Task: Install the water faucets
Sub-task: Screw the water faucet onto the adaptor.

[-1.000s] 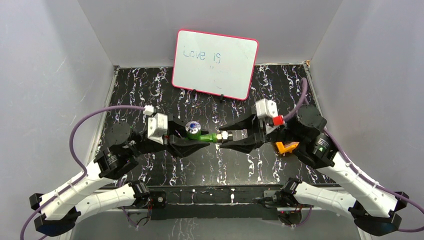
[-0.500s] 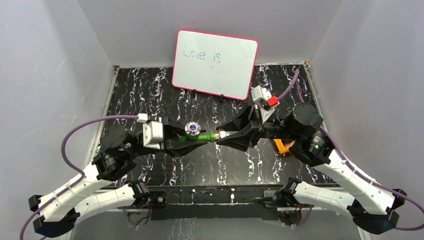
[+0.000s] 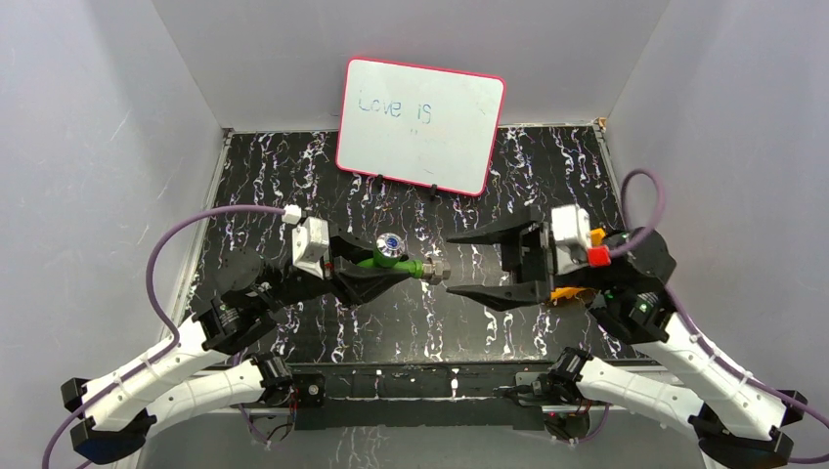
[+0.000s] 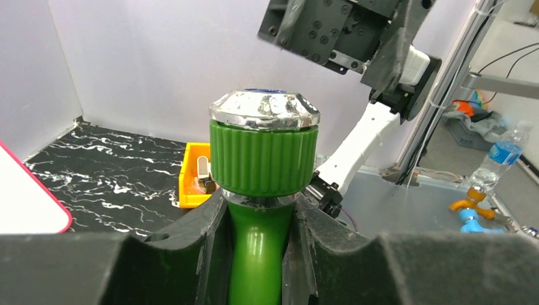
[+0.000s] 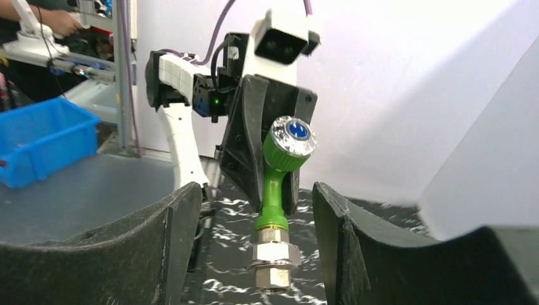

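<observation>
You had the tap clamped in the L gripper. Its jaws were narrow, pinched on the green stem just under the knob, and the L wrist cam showed both fingers snug against the stem w/ the knob standing clear above them. The metal end fitting stuck out past the L tips, so the tap's long axis ran from that gripper straight across toward the R gripper, threaded end leading. The R gripper was partly open w/ nothing in it, its mouth facing the fitting head-on. From above, the fitting sat just ahead of the R tips, approx centred in the gap. In the R wrist cam it hung low btwn the two fingers, touching neither. So the R arm was the free one and the nearer to the fitting, while the L only held the tap. My read: the next move likely called for the R gripper to go fwd along that same axis and close on the hex part of the fitting. Any sideways offset there could lever the tap askew in the L grip, since the L held only the slim stem. The orange tray lay behind the R gripper, beside its wrist, prob. out of the way.
</observation>
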Robot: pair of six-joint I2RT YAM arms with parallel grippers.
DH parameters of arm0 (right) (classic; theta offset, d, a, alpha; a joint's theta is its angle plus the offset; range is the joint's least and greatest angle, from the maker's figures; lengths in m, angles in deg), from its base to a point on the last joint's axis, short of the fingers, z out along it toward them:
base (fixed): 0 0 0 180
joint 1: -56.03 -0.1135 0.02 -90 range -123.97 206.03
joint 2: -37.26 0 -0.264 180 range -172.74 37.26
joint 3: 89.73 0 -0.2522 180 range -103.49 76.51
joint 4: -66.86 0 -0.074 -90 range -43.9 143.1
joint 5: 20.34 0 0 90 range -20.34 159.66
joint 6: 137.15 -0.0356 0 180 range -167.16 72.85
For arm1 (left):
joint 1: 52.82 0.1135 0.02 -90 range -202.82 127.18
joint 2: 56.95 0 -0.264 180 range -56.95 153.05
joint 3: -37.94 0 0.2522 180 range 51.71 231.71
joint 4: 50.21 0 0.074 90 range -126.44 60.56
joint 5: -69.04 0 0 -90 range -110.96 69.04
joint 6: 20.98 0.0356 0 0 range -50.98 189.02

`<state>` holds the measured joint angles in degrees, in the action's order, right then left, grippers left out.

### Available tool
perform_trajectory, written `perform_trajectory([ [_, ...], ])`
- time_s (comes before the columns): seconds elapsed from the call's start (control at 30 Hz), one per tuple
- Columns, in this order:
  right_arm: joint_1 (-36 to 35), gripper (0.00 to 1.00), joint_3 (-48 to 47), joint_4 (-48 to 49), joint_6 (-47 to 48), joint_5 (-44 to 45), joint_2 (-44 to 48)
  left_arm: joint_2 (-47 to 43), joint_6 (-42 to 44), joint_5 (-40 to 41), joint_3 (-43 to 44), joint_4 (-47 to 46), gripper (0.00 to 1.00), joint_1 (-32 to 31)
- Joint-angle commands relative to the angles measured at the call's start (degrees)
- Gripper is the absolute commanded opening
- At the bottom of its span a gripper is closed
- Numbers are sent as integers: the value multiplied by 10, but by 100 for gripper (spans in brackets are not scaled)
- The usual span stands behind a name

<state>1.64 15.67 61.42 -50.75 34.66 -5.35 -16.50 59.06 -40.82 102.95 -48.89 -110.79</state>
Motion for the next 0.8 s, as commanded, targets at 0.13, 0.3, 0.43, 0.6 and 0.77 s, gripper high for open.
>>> perform_trajectory([
  [0.13,-1,72,-12,-79,240,-6,18,-29,-95,56,-38,-148,0,-1],
  [0.3,-1,72,23,-80,306,25,36,-26,-132,103,-45,-180,0,0],
  [0.43,-1,73,42,-48,356,40,40,-21,-165,144,-37,-186,0,-1],
  [0.6,-1,80,44,-32,417,51,23,-13,-215,173,-22,-161,0,0],
  [0.77,-1,82,50,-1,467,64,9,0,-252,161,-17,-164,0,0],
])
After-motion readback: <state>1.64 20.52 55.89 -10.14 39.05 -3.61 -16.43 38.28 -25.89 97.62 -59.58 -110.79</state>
